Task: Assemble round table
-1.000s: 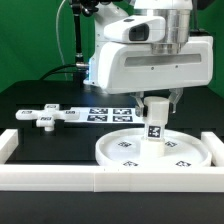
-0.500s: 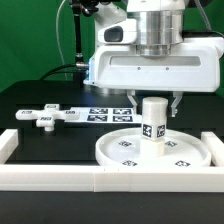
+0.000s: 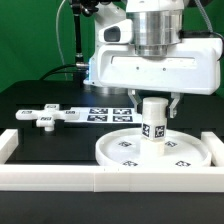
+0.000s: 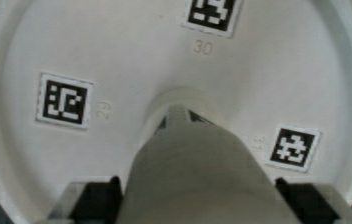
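The large round disc [image 3: 112,152] lies flat on the black table, its rim up and several tags on its face. The short cylindrical leg [image 3: 154,122] stands upright at the disc's middle, two tags on its side. My gripper [image 3: 155,101] comes straight down over the leg and is shut on its upper part. In the wrist view the leg [image 4: 199,165] fills the gap between the two dark fingers [image 4: 98,198], with the disc [image 4: 84,50] spread out behind it. The cross-shaped base piece [image 3: 45,116] lies loose at the exterior view's left.
The marker board [image 3: 104,113] lies flat behind the disc. A long white border rail [image 3: 100,179] runs along the table's front, with raised ends at both sides. A green backdrop stands behind the arm.
The wrist has turned about its upright axis and the leg turned with it, its tags swinging round. The leg has stayed at the disc's middle.
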Motion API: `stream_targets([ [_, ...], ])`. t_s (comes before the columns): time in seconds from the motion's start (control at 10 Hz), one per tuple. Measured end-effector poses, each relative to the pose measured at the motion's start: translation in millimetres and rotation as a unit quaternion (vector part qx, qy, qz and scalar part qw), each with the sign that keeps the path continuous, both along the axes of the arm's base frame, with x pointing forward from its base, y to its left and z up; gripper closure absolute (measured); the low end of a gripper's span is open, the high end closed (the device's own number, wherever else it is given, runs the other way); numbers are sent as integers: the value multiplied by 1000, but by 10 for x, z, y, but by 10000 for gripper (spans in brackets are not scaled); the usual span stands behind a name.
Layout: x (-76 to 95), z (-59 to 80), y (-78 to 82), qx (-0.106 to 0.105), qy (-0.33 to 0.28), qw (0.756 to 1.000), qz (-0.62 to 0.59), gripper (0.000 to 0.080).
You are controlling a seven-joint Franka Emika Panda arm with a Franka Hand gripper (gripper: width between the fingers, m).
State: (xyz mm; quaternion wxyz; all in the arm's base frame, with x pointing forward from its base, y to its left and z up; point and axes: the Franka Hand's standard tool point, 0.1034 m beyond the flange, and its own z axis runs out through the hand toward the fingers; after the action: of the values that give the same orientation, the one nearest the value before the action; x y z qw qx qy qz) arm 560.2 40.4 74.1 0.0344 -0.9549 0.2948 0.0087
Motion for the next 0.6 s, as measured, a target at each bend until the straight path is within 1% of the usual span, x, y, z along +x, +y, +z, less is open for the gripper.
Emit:
stream_targets([
  [0.1,-2,-5,-8,13,5,996,-86,387],
  [0.2,-1,-9,-14,22,5,991,-135,387],
  [0.3,-7,-9,-1,30,12,979,-203,387],
  [0.5,-22,-10,37,50,27,946,-318,387],
  [0.6,-23,-12,66,56,36,924,-378,387],
])
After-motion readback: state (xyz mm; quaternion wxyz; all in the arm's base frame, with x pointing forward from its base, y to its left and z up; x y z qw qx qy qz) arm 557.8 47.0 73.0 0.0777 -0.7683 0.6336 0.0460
